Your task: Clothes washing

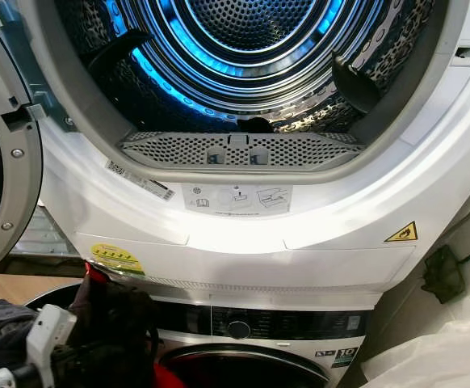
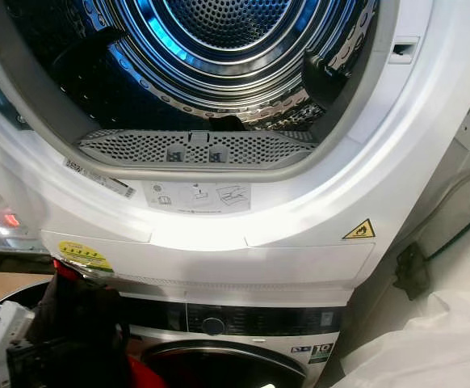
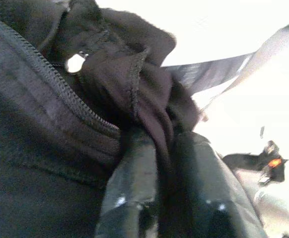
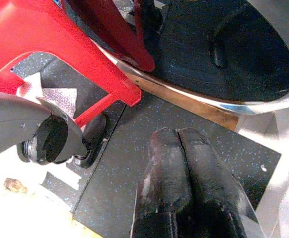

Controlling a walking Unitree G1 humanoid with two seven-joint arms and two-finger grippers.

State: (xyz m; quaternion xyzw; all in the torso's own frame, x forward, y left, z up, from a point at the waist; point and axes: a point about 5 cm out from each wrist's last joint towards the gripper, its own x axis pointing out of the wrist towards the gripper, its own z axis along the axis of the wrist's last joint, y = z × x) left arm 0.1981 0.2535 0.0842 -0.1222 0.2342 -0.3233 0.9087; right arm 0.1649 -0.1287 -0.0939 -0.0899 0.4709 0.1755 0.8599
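Left gripper (image 3: 159, 198) pinches a black zippered fabric garment (image 3: 60, 114) below the white dryer's open perforated steel drum (image 1: 251, 48). Right gripper (image 4: 186, 173) hangs idle, fingers pressed together.

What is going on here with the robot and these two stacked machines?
The robot stands before a dryer stacked on a washing machine, looking into the dryer's open, blue-lit drum, which looks almost empty. Its left gripper is shut on a dark zipped garment, held low beside the washer's control panel. The right gripper hangs idle, fingers together, above a dark speckled floor mat near a red stool.
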